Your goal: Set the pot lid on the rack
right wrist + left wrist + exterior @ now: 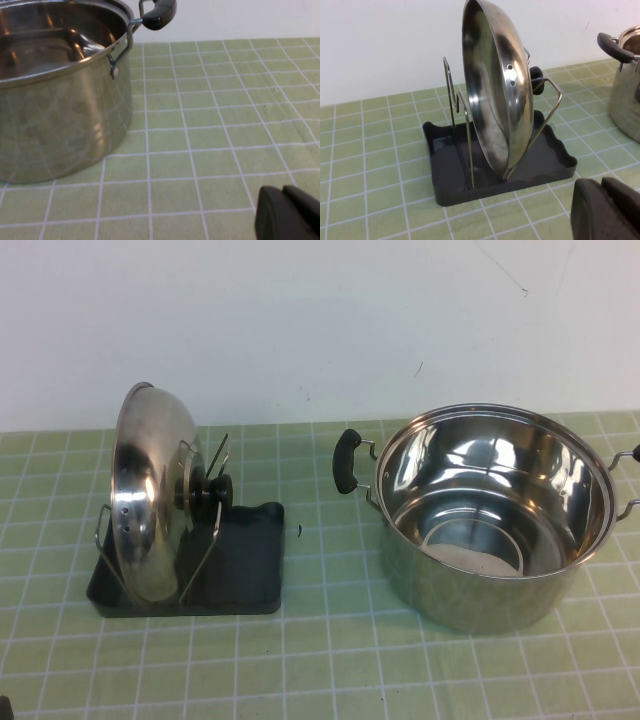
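The shiny steel pot lid (150,495) stands on edge in the dark grey rack (245,570), held between its wire prongs, black knob (212,490) facing right. In the left wrist view the lid (495,95) stands in the rack (545,165). My left gripper (602,187) is shut and empty, near the table in front of the rack, apart from it. My right gripper (282,192) is shut and empty, low over the table to the right of the pot. Neither arm shows in the high view.
A deep steel pot (490,510) with black side handles stands on the right of the green checked table; it also shows in the right wrist view (55,100) and at the edge of the left wrist view (625,85). A white wall is behind.
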